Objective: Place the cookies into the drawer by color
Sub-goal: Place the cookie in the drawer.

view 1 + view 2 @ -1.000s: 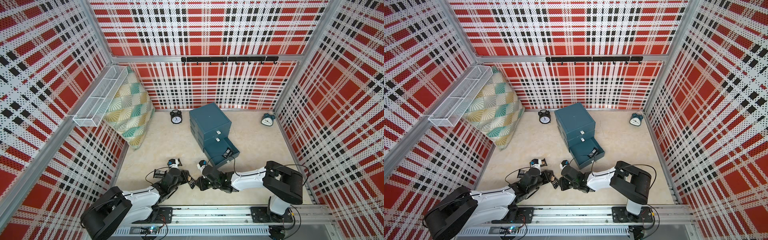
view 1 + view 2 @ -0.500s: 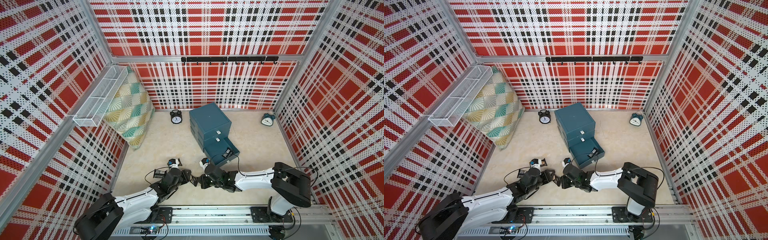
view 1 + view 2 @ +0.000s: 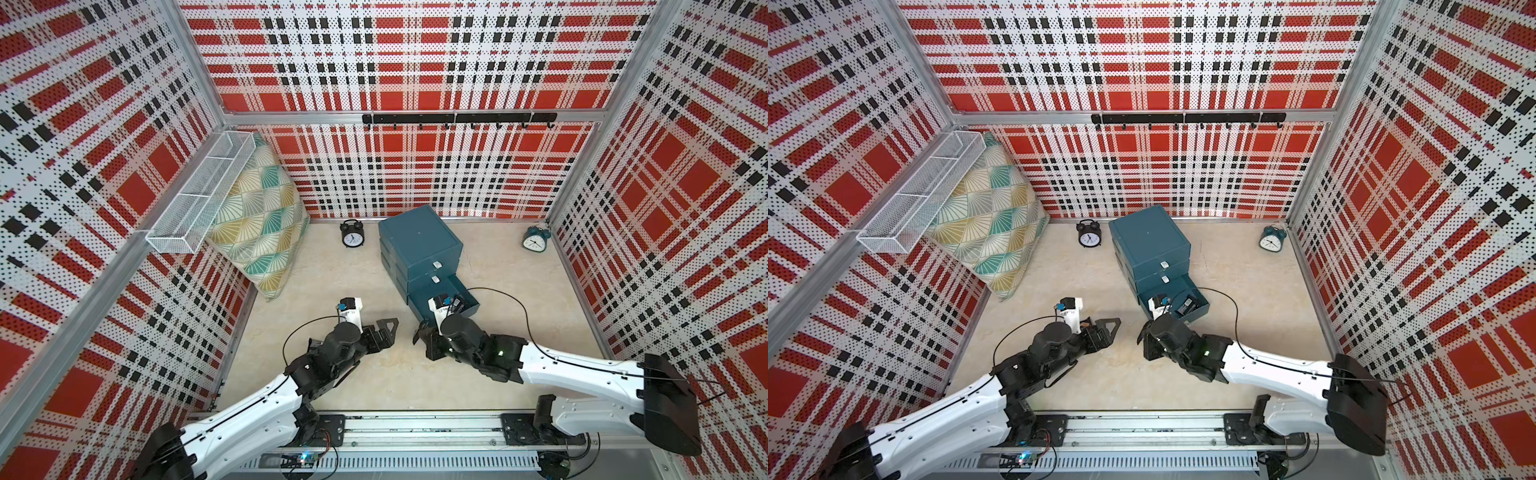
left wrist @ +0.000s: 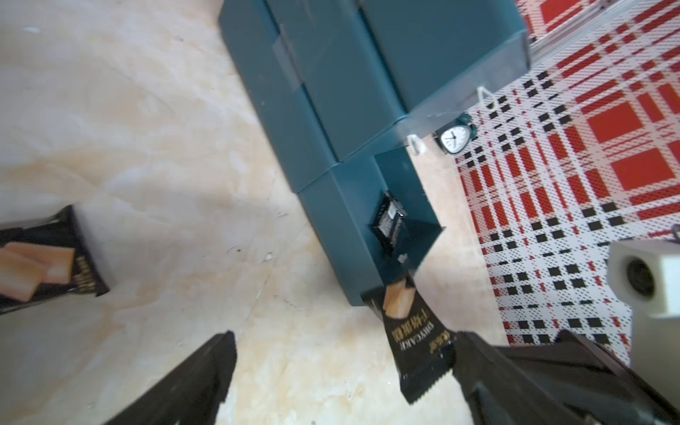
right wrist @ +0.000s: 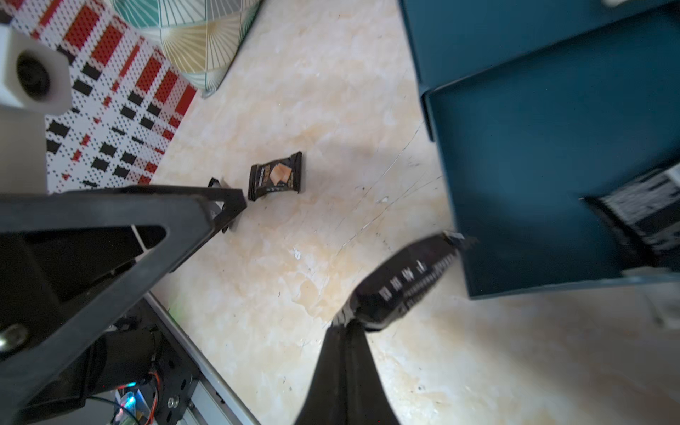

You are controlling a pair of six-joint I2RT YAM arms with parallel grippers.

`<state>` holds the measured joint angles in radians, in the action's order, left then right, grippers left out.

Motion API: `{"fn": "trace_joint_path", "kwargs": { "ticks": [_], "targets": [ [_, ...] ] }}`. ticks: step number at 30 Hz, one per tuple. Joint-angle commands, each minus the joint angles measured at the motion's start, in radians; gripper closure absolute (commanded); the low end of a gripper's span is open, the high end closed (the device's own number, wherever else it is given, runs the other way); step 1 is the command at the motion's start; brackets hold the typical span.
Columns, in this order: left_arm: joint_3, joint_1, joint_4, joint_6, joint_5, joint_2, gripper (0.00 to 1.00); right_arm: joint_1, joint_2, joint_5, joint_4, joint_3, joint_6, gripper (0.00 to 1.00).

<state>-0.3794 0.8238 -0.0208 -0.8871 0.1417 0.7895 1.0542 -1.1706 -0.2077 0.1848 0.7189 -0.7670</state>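
Note:
The teal drawer [image 3: 419, 245] [image 3: 1148, 243] stands mid-floor with its bottom tray pulled out [image 4: 415, 198] [image 5: 533, 165]. Black cookies lie inside the tray [image 3: 457, 303] [image 4: 390, 220] [image 5: 644, 217]. My right gripper [image 5: 347, 323] [image 3: 419, 336] is shut on one end of a black cookie packet [image 5: 404, 283] [image 4: 412, 338], just short of the tray's front corner. My left gripper [image 4: 344, 342] [image 3: 380, 332] stands open and empty a short way to the left. Another black cookie packet [image 5: 276, 176] [image 4: 40, 265] lies on the floor beyond the left gripper.
A patterned pillow [image 3: 257, 224] leans on the left wall under a white wire basket [image 3: 199, 195]. A black clock [image 3: 352, 235] and a teal clock [image 3: 536, 239] stand by the back wall. The arms' rail [image 3: 415, 428] runs along the front edge.
My left gripper has opened and let go of the black packet. The right gripper has closed on it, and the two grippers have drawn apart, the right one towards the open tray.

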Motion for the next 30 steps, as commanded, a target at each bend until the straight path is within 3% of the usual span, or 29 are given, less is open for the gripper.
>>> {"fn": "trace_joint_path", "kwargs": {
  "ticks": [1, 8, 17, 28, 30],
  "targets": [
    [-0.049, 0.04, -0.02, 0.048, 0.025, 0.011, 0.01, -0.047, 0.077, -0.06, 0.109, 0.028, 0.064, 1.0],
    [-0.097, 0.081, 0.021, 0.094, 0.062, 0.072, 0.01, -0.21, 0.102, 0.041, 0.118, 0.055, 0.146, 1.0],
    [-0.105, 0.064, 0.009, 0.105, 0.118, 0.12, 0.01, -0.279, -0.091, 0.101, 0.057, 0.12, 0.205, 1.0],
    [0.013, -0.208, 0.033, 0.117, -0.036, 0.093, 0.01, -0.282, -0.309, 0.167, -0.019, 0.192, 0.258, 1.0],
    [0.03, -0.26, 0.038, 0.123, -0.061, 0.096, 0.01, -0.284, -0.331, 0.148, -0.014, 0.178, 0.248, 0.83]
  ]
}}
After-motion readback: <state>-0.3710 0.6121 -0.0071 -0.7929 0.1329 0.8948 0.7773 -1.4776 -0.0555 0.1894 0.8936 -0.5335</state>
